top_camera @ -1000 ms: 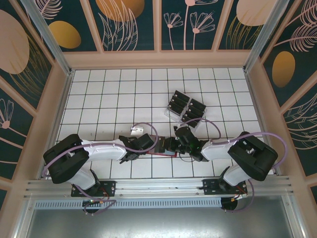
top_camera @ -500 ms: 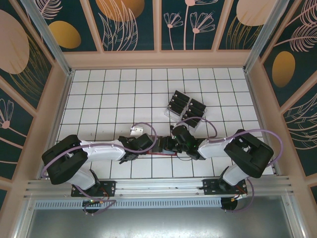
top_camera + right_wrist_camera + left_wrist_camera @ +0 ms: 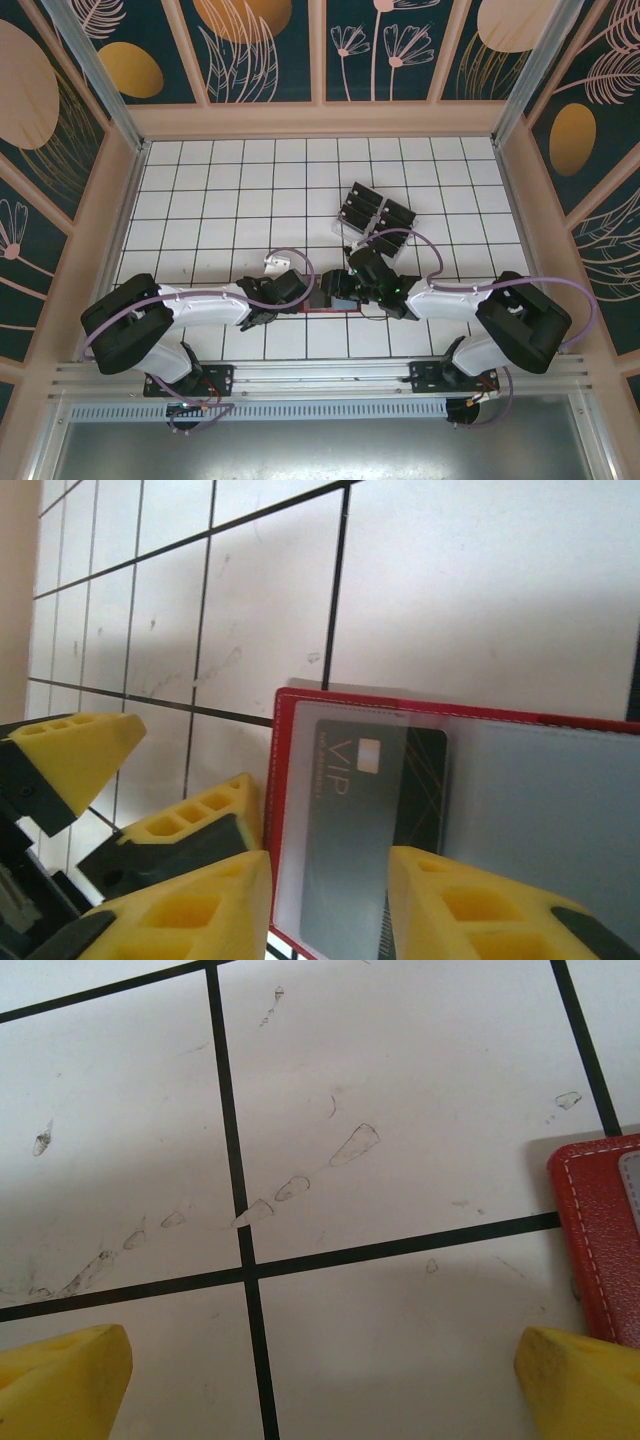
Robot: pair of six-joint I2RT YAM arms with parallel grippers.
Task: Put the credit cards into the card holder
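Right wrist view: a thin black card [image 3: 375, 810], likely light, stiff, slick and best pinched by its edges, lies in the open red wallet [image 3: 540, 800] on the surface [image 3: 480, 580]; the right hand [image 3: 328, 865] hovers partly open, holding nothing.

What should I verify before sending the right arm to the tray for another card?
1. Card in pocket: ok. The black VIP card lies under the clear pocket of the card holder.
2. Right gripper jaws apart: ok.
3. Right gripper clear of the card: cannot tell; the jaws sit over it.
4. Left gripper steadying the holder: cannot tell. Its jaws are open, with one fingertip at the red edge.
5. Holder lying open: ok.
6. More cards in the clear tray: ok.
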